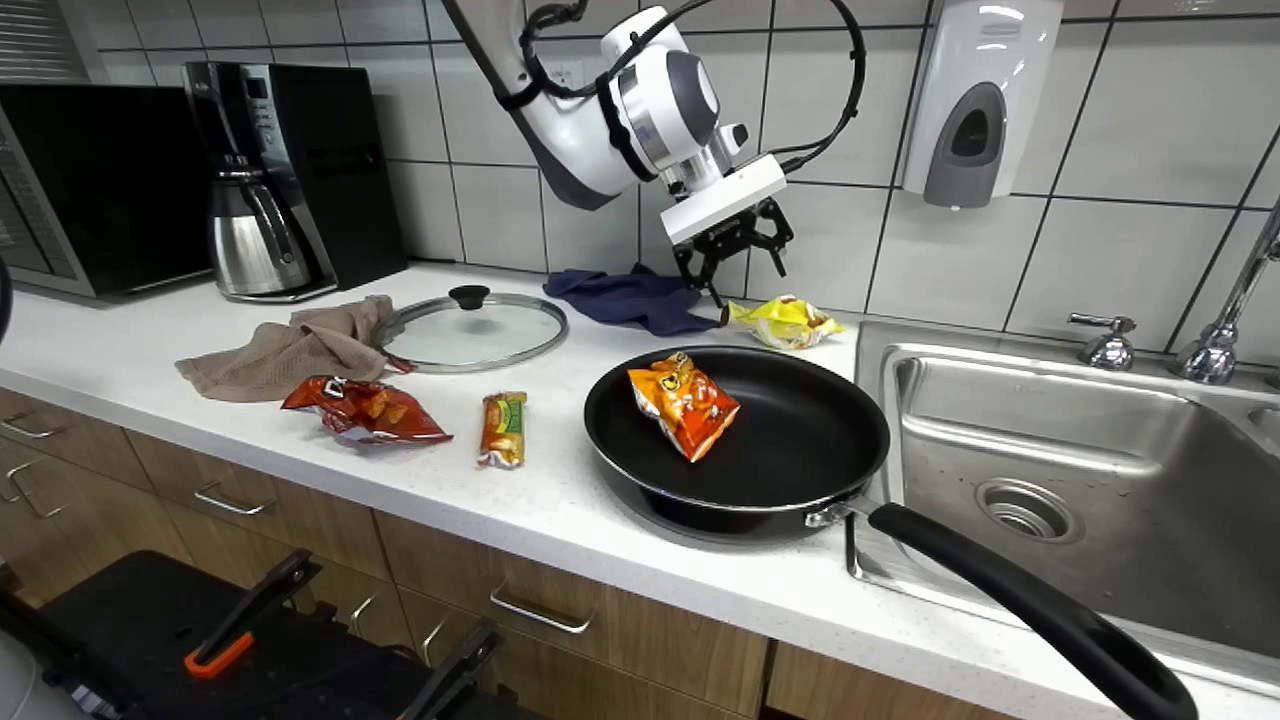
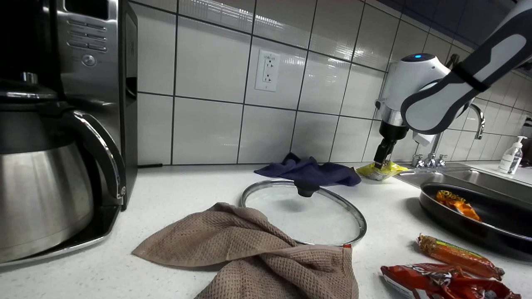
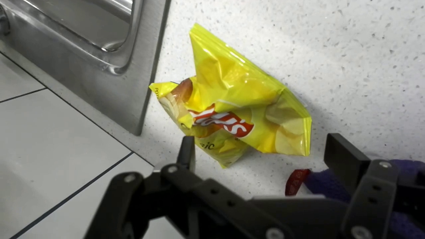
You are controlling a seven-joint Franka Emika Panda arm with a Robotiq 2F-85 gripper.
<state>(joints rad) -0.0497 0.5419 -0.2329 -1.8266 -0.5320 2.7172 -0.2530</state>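
Observation:
My gripper (image 3: 264,149) stands open near the tiled wall, nothing between its fingers. Just beyond its fingertips in the wrist view lies a crumpled yellow chip bag (image 3: 239,106) on the counter. In an exterior view the gripper (image 1: 750,287) hangs above that yellow bag (image 1: 788,323). A dark blue cloth (image 1: 630,298) is bunched beside the bag, its red tag (image 3: 297,182) showing under the gripper. An orange snack bag (image 1: 685,405) rests in a black frying pan (image 1: 800,430). Further off are a red snack bag (image 1: 365,410) and a small wrapped bar (image 1: 502,430).
The steel sink (image 1: 875,380) borders the pan, whose handle (image 1: 1040,600) sticks out past the counter's front. A glass lid (image 1: 480,335) lies by a brown cloth (image 1: 290,350). A coffee maker (image 1: 320,170) stands at the back, and a soap dispenser (image 1: 985,90) hangs on the wall.

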